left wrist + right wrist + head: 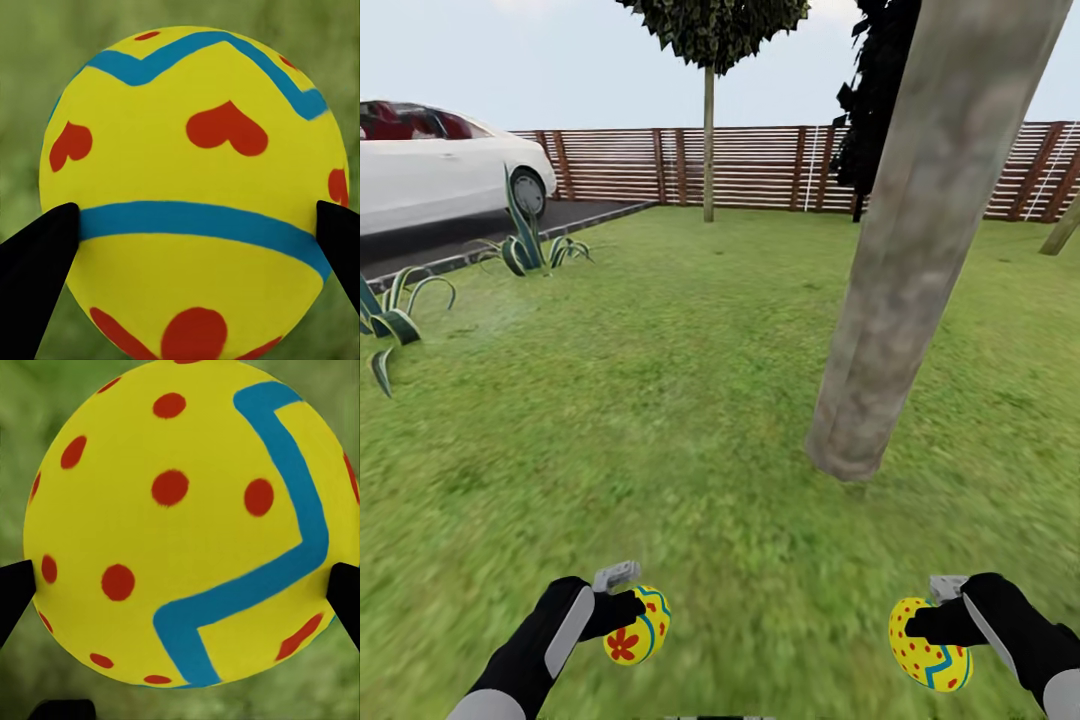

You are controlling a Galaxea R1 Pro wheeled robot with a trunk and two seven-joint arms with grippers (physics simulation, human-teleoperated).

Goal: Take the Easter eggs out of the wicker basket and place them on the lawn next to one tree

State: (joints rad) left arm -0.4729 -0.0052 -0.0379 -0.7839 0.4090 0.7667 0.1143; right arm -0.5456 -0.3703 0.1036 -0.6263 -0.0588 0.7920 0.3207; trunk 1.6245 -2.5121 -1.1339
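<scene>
Both grippers clamp eggs low over the lawn (660, 400): left gripper (632, 612) on a flower-marked egg (638, 626), right gripper (932, 625) on a dotted egg (928, 646). Black fingertips (34, 259) pinch each shell's sides; arms cut off at frame bottom. Tree (920, 240) trunk stands ahead-right, crown out of frame. White car (445, 165) cropped at left. No writing legible.

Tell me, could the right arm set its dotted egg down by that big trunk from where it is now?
Probably yes. The right gripper holds the dotted egg above bare lawn, and the tree stands just ahead with nothing between, though the arm may need to stretch forward.
</scene>
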